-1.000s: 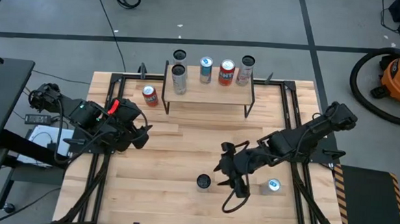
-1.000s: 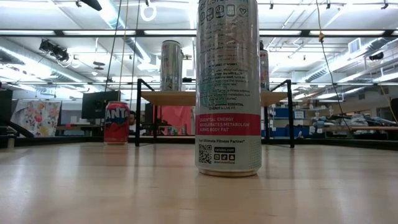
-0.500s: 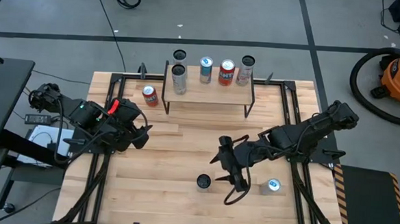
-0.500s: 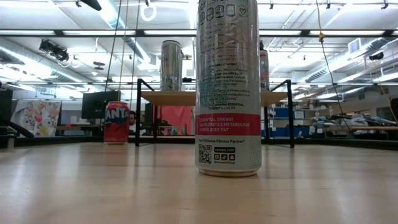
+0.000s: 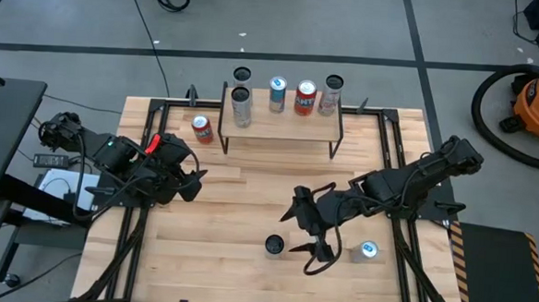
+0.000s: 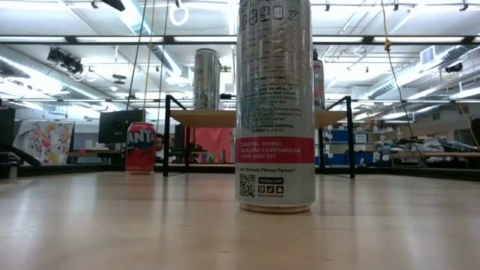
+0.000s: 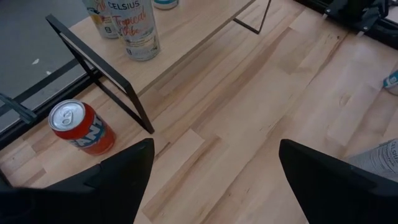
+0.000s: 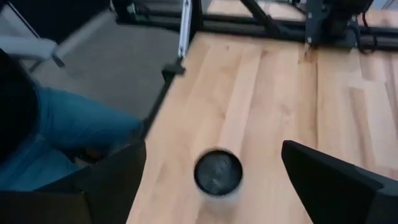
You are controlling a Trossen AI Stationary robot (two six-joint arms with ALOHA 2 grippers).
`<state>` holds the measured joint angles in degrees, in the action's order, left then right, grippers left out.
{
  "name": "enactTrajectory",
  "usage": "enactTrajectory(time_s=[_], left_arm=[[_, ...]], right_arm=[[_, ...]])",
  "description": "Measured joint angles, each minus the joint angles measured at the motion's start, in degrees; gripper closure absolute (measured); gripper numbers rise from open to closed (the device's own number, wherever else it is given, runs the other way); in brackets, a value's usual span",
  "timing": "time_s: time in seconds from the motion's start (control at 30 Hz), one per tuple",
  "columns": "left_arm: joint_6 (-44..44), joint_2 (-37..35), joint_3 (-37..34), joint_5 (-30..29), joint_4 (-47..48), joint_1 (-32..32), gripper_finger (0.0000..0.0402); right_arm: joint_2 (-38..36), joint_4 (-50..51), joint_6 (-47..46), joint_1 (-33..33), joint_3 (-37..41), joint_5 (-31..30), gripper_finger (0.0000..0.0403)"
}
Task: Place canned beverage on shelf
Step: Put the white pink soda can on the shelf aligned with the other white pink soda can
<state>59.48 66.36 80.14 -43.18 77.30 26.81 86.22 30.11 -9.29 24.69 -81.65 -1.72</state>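
Light-wood shelf on black metal legs (image 5: 280, 124), upper centre of the high view, carried five upright cans. Orange soda can (image 5: 201, 129) stood left of it. Tall silver can (image 5: 275, 247), lower centre on the table (image 5: 249, 196), stood beside the right end effector (image 5: 309, 234), spread wide, empty. Blue-topped can (image 5: 368, 251) lay right. Left end effector (image 5: 194, 178), wide apart, empty, waited mid-left.

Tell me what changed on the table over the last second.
The right gripper swung toward the tall can near the table's front edge and spread its fingers wide; it now lines up on that can without touching it. Nothing was grasped or released. The left gripper, open, the five cans on the shelf, the Fanta can and the blue-topped can stayed put.
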Motion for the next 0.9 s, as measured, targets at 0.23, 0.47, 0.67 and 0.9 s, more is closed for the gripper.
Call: enactTrajectory(time_s=[0.23,0.47,0.67,0.9], left_arm=[[-0.04,-0.01,0.00,0.00,0.02,0.00,0.0044],[-0.07,0.01,0.00,0.00,0.02,-0.02,0.0044],[-0.30,-0.01,0.00,0.92,0.02,0.04,0.0044],[-0.33,0.01,0.00,0.96,0.02,0.04,0.0044]], right_arm=[[4.08,-0.53,-4.55,0.01,-0.02,0.09,0.0027],[7.48,1.64,-4.07,0.02,-0.01,1.34,0.0027],[7.47,3.77,-2.87,-0.17,0.01,-1.26,0.0027],[10.16,3.37,-2.08,-0.31,0.42,-2.09,0.0027]])
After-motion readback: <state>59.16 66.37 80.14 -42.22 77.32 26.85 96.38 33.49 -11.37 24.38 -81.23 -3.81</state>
